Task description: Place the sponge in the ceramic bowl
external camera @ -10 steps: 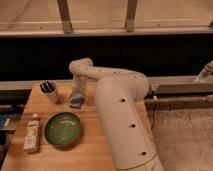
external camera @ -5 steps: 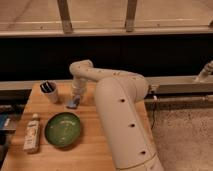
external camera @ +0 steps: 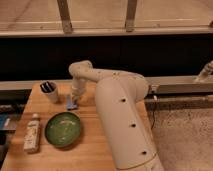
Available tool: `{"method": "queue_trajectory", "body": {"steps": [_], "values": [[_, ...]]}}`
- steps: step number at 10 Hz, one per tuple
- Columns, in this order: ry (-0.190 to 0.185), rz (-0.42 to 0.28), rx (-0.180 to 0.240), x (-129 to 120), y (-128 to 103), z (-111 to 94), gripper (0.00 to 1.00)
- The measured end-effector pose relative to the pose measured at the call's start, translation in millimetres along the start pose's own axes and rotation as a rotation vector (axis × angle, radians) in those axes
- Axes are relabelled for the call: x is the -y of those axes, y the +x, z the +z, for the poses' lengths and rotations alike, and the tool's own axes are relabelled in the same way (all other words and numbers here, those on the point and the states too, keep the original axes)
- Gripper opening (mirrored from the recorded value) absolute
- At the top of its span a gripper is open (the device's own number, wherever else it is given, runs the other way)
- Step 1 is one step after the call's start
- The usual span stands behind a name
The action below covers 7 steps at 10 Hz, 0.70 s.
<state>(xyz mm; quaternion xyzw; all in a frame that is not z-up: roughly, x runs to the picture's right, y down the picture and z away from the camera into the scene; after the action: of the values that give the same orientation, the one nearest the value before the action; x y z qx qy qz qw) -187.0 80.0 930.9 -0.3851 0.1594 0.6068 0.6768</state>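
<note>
- Reaching down to the wooden table [external camera: 86, 150], my gripper [external camera: 75, 96] is right at the sponge [external camera: 71, 104].
- Grip state: shut, cannot tell if holding.
- Sponge position: just behind the ceramic bowl [external camera: 63, 129], outside it.

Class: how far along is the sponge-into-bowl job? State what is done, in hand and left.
Done: the pincer is down at the sponge. In hand: the pickup, though a grip cannot be confirmed. Left: lifting the sponge and setting it in the ceramic bowl, which is empty.
</note>
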Motion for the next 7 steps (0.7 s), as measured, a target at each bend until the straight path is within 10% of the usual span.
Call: {"method": "queue_trajectory", "body": {"steps": [7], "values": [[0.055, -0.064, 0.135, -9.1, 5.8, -108.5, 0.00]]}}
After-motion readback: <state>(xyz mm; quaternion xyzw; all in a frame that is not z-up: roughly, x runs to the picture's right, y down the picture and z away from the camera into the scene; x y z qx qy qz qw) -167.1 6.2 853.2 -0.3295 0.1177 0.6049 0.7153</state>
